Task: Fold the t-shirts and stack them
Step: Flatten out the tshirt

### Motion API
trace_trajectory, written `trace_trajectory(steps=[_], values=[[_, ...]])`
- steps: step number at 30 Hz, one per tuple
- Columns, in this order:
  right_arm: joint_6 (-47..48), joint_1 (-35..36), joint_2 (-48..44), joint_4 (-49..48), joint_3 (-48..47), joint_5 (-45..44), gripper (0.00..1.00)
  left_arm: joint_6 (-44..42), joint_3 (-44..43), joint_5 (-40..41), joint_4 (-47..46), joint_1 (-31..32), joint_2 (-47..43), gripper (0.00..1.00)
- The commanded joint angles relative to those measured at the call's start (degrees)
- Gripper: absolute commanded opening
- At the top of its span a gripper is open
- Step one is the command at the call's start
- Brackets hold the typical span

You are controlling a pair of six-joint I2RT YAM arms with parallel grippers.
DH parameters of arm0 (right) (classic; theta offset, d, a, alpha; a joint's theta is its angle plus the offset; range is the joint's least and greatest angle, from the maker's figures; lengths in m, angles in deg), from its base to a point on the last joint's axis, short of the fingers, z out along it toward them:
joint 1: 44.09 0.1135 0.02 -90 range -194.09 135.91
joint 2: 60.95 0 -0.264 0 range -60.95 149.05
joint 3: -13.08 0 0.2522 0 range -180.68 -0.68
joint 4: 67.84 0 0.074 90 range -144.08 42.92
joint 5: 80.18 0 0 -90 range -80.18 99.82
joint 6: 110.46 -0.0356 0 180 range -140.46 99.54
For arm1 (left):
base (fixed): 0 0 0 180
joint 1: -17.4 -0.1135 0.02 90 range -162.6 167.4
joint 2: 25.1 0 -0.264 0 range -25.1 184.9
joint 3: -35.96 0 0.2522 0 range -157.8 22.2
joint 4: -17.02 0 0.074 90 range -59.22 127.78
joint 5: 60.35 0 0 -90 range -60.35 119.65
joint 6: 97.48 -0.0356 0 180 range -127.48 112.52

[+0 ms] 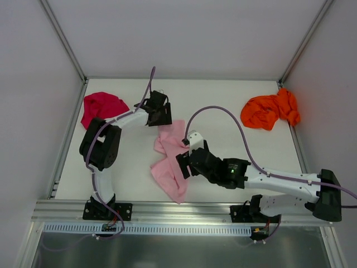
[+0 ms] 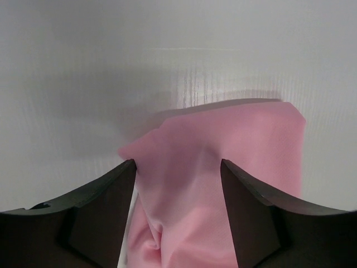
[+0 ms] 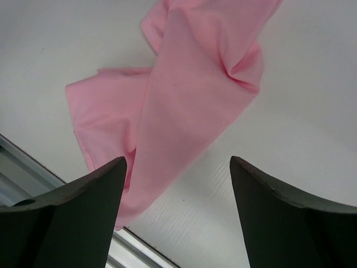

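The light pink t-shirt [image 1: 170, 167] lies crumpled at the table's middle, reaching toward the front edge. My left gripper [image 1: 162, 120] is at its far corner. In the left wrist view it [image 2: 177, 163] is open, with the pink cloth [image 2: 234, 134] lying between its jaws. My right gripper [image 1: 185, 163] hovers over the shirt's right side. In the right wrist view it [image 3: 178, 159] is open wide and empty, with the pink shirt [image 3: 189, 84] below and left of it. The magenta-red t-shirt [image 1: 103, 106] is bunched at the back left. The orange t-shirt [image 1: 270, 110] is bunched at the back right.
White walls and metal frame posts [image 1: 67, 53] close in the table at the back and sides. An aluminium rail [image 1: 167, 209] runs along the front edge, and shows in the right wrist view [image 3: 33, 167]. A purple cable [image 1: 223, 111] arcs over the table's middle right.
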Motion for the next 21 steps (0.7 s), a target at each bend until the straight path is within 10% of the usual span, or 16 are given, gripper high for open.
trace_trajectory(steps=[1, 9, 21], values=[[-3.4, 2.8, 0.3, 0.4, -1.4, -6.1, 0.80, 0.2, 0.5, -2.5, -1.5, -0.3, 1.1, 0.61], [-5.5, 7.4, 0.5, -2.5, 1.5, -2.4, 0.80, 0.5, 0.2, -3.2, -1.3, -0.4, 2.6, 0.00], [-3.4, 12.5, 31.8, -12.1, -3.5, 5.4, 0.80, -0.9, 1.5, 0.4, -0.9, -1.7, -6.4, 0.00]])
